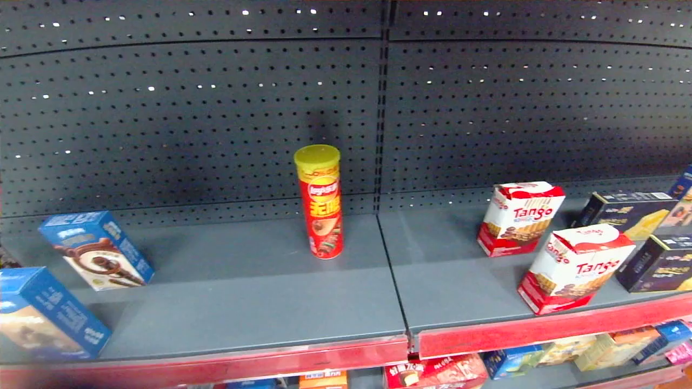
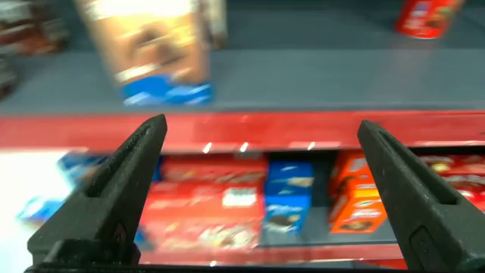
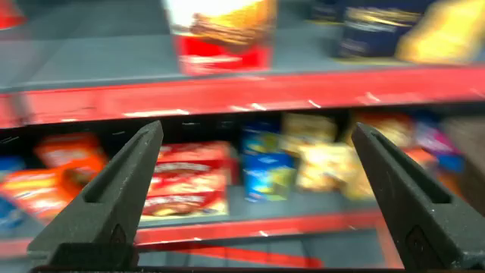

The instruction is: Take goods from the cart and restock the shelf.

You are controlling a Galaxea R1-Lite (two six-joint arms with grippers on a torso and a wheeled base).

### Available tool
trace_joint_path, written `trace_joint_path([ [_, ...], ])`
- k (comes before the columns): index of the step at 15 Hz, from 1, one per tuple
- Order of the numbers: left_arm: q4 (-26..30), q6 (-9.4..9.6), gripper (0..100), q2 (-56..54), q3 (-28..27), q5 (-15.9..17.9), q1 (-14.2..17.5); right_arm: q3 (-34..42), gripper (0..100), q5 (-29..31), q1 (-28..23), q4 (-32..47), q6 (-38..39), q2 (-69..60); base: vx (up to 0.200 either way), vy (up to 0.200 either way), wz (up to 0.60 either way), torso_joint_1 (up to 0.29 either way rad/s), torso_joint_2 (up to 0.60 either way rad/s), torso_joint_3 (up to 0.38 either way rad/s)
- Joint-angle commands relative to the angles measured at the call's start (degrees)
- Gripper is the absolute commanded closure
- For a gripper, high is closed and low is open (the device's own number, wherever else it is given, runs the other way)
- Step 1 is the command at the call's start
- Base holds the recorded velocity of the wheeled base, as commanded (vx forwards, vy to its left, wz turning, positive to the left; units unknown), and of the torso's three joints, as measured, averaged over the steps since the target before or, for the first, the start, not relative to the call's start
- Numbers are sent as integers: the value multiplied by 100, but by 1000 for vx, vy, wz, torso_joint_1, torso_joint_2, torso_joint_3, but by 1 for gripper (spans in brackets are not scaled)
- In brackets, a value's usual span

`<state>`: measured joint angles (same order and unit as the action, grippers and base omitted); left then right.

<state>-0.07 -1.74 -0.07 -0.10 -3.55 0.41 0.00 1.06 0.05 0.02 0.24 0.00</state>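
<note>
A red chip can with a yellow lid [image 1: 320, 201] stands upright mid-shelf on the grey shelf board [image 1: 254, 302]. Two blue biscuit boxes [image 1: 96, 250] sit to its left, and two white-and-red wafer boxes [image 1: 573, 267] to its right. My left gripper [image 2: 261, 125] is open and holds nothing. It sits in front of the red shelf edge [image 2: 250, 129], below a blue box [image 2: 155, 53], with the can [image 2: 424, 19] off to one side. My right gripper [image 3: 258, 129] is open and holds nothing, below a wafer box [image 3: 223, 34].
Dark blue boxes [image 1: 630, 213] stand at the shelf's far right. The lower shelf holds several red, blue and orange packs [image 2: 288, 197], also visible past my right gripper as packs [image 3: 265, 171]. A perforated back panel [image 1: 216, 108] closes the shelf behind.
</note>
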Motion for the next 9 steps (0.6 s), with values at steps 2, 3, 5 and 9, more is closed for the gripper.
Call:
trace_joint_path([
  [2,-1,-1,0,7,1,-6,2,0,0,-9,4,-2,-7,9,0,0,-600,7,-5,5],
  [3,-1,-1,0,7,1,-6,2,0,0,-9,4,-2,-7,9,0,0,-600,-2,7,7],
  [5,-1,-1,0,7,1,-6,-6,0,0,-9,4,-2,-7,9,0,0,-600,5,2,2],
  [9,-1,-1,0,7,1,-6,2,0,0,-9,4,-2,-7,9,0,0,-600,2,1,0],
])
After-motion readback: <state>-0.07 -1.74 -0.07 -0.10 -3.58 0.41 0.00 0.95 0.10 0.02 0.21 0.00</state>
